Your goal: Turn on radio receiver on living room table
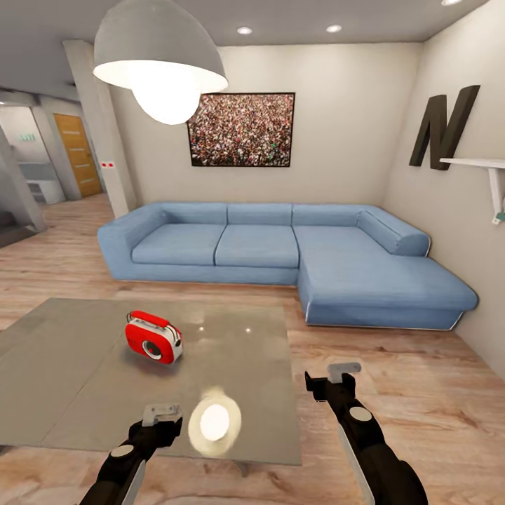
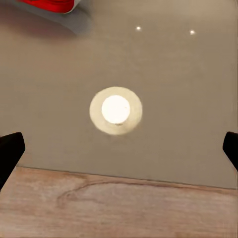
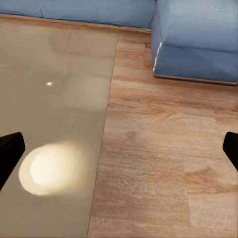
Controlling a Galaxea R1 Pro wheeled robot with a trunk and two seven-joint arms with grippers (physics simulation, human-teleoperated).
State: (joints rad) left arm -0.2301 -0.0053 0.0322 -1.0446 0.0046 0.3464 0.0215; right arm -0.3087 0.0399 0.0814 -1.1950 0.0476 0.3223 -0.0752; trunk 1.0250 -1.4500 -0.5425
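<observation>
The radio receiver (image 1: 153,338), red with white trim and a round dial showing a red centre, stands upright on the left half of the glossy grey table (image 1: 70,365). In the left wrist view a red edge of the radio receiver (image 2: 52,5) shows at the corner. My left gripper (image 1: 162,412) hovers open over the table's near edge, a short way this side of the radio and a little to its right, nothing between its fingers (image 2: 10,153). My right gripper (image 1: 344,370) stands open over the wood floor just past the table's right edge (image 3: 106,124), fingers (image 3: 10,151) wide apart.
A blue L-shaped sofa (image 1: 280,245) runs along the far wall, its chaise (image 3: 198,44) reaching toward the table's right side. A white pendant lamp (image 1: 161,56) hangs above the table and mirrors in the top (image 1: 214,421). A shelf (image 1: 484,165) juts from the right wall.
</observation>
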